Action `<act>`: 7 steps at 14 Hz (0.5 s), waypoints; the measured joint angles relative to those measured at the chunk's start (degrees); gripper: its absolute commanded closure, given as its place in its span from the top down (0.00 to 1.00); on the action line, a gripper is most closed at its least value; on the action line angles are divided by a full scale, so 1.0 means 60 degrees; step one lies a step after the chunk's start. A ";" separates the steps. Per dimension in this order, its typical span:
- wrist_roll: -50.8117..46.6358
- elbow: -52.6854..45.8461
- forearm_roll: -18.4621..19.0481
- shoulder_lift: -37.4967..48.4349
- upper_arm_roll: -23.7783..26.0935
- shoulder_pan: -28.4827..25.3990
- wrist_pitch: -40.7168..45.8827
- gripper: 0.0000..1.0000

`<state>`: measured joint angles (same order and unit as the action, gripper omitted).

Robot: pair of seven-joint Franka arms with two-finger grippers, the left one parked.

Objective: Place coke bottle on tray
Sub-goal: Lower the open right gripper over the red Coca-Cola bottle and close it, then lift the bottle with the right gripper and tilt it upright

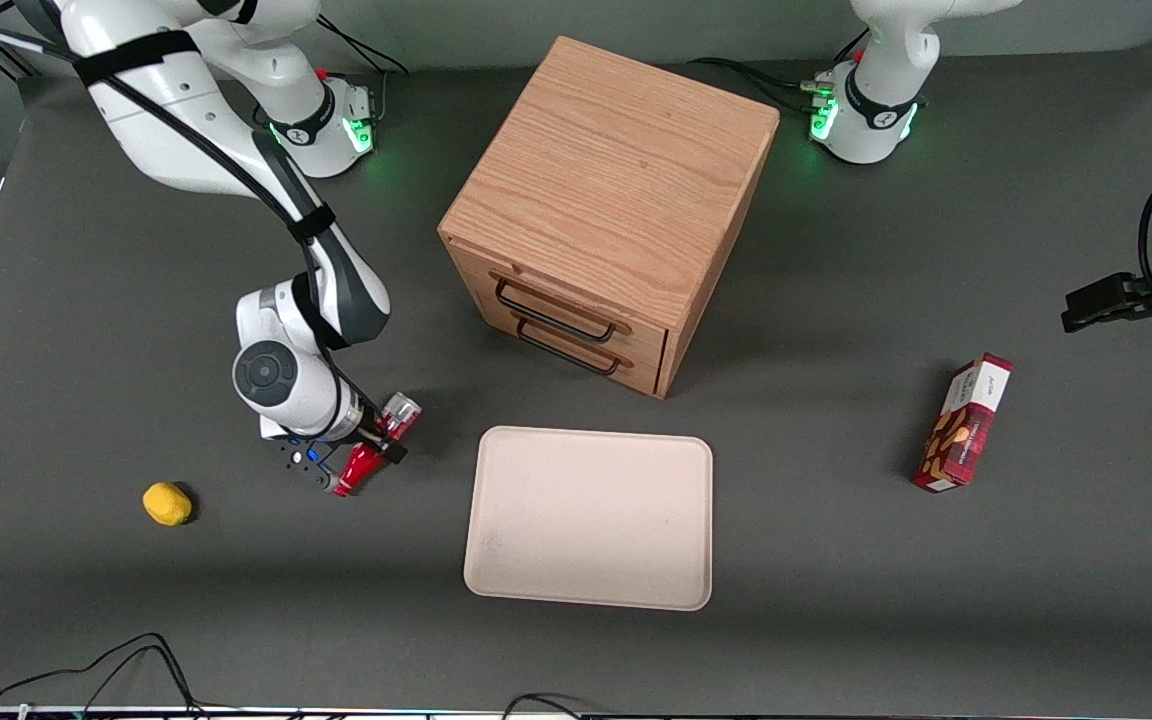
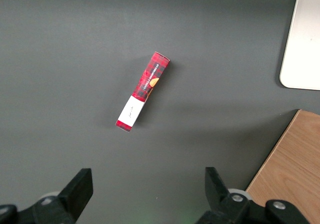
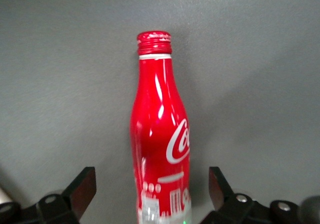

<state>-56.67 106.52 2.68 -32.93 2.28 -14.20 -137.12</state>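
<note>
The coke bottle (image 1: 364, 464) lies on the dark table, red cap end nearer the front camera and silver base end (image 1: 402, 410) farther from it. It fills the right wrist view (image 3: 160, 134), white script logo showing. My right gripper (image 1: 384, 440) is low over the bottle's body. It is open, with one finger on each side of the bottle (image 3: 151, 183) and a gap to each. The beige tray (image 1: 591, 515) lies flat beside the bottle, toward the parked arm's end, and holds nothing. Its corner shows in the left wrist view (image 2: 302, 44).
A wooden two-drawer cabinet (image 1: 616, 190) stands farther from the front camera than the tray. A yellow lemon-like object (image 1: 167, 503) lies toward the working arm's end. A red snack box (image 1: 963, 423) lies toward the parked arm's end and shows in the left wrist view (image 2: 143, 91).
</note>
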 measured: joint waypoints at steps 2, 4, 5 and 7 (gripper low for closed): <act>-0.0036 0.0000 0.0027 -0.0298 0.0000 0.0000 -0.0322 1.00; -0.0050 -0.0002 0.0046 -0.0439 -0.0001 0.0000 -0.0472 1.00; -0.0054 -0.0002 0.0050 -0.0449 -0.0001 0.0000 -0.0487 1.00; -0.0061 -0.0003 0.0052 -0.0449 -0.0001 0.0000 -0.0500 1.00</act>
<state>-57.04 106.50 2.99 -35.62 2.28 -14.20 -140.12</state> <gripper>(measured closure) 0.000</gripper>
